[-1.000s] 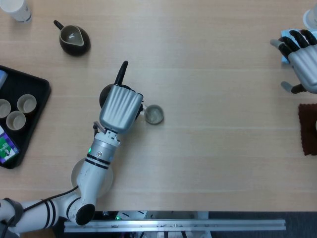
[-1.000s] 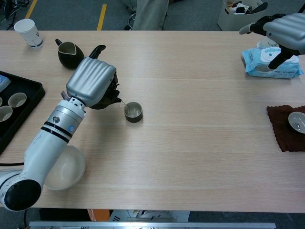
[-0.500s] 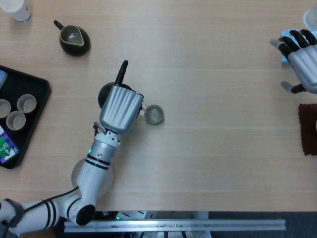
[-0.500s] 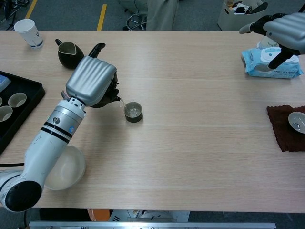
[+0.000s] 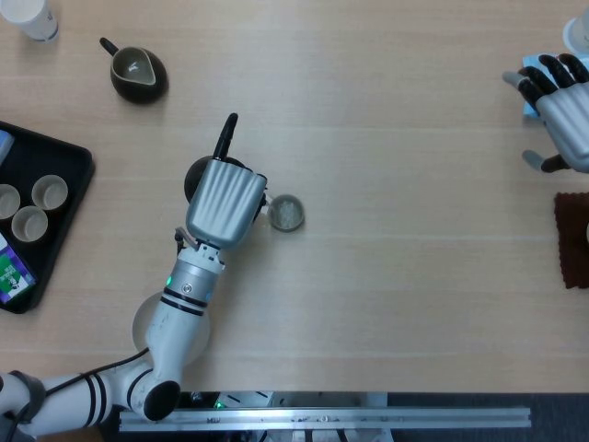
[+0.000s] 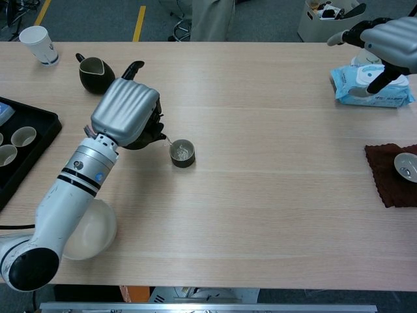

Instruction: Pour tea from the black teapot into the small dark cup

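1. chest view: your left hand (image 6: 125, 112) grips the black teapot (image 6: 144, 134), fingers wrapped around its body, with the teapot tilted so its spout points at the small dark cup (image 6: 182, 153).
2. the cup stands upright on the table (image 6: 273, 195), just beside the spout, and there is liquid in it.
3. head view: a black finger of your left hand sticks out, pointing to the far side of the table.
4. your right hand (image 6: 384, 40) hovers at the far right edge, fingers spread and holding nothing, above a blue packet (image 6: 371, 89).
5. a dark pitcher (image 6: 97, 73) and a paper cup (image 6: 38, 44) stand at the far left of the table; a black tray (image 5: 55, 212) with small pale cups (image 5: 49, 191) lies on the left.
6. a pale bowl (image 6: 90, 231) sits under your left forearm, and a dark red cloth (image 6: 391, 175) lies at the right edge.
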Motion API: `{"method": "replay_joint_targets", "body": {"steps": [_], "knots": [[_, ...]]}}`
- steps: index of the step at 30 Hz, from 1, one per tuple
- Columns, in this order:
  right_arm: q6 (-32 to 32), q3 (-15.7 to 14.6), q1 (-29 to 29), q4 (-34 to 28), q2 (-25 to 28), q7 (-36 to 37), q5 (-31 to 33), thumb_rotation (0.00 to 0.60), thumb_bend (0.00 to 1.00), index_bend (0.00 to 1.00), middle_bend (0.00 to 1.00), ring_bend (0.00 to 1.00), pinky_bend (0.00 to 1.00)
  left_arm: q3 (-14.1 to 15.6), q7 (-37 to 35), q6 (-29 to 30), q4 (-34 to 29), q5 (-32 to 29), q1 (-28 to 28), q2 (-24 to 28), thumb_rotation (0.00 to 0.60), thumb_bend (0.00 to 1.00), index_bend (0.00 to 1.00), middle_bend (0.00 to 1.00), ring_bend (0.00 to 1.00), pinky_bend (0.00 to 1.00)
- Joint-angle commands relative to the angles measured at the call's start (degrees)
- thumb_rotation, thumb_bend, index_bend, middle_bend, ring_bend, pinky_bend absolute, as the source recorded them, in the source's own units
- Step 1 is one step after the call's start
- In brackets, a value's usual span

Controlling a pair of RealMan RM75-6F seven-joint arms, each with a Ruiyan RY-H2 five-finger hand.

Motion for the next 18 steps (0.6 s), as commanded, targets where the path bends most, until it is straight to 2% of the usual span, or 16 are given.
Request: {"method": "replay_joint_targets", "body": {"steps": [1,9,18], "knots": [[0.1,0.1,0.0,0.1,0.0,0.0,0.0,0.6,0.21,0.12,0.15,0.02,0.07,-0.4,-1.2,-0.7,-0.8,-0.9,0.1,0.1,0.598,0.32,1.0,1.0,0.86,0.09],[0.3,0.4,-0.1,0.1,0.0,0.0,0.6,0.6,0.21,0.12,0.15,0.02,0.07,-3.1,-6.8,-4.0,-5.4,-6.7,0.7,1.0,0.6,0.32,1.0,1.0,0.86,0.09],[0.3,0.6,0.0,-0.1,-0.2,-0.3,1.0,0.6,0.21,0.12,0.15,0.02,0.07,-4.7,-13.5,-4.1,-6.6,-7.1,0.9,3.5,0.6,0.31,1.0,0.99,0.85,0.09]]}}
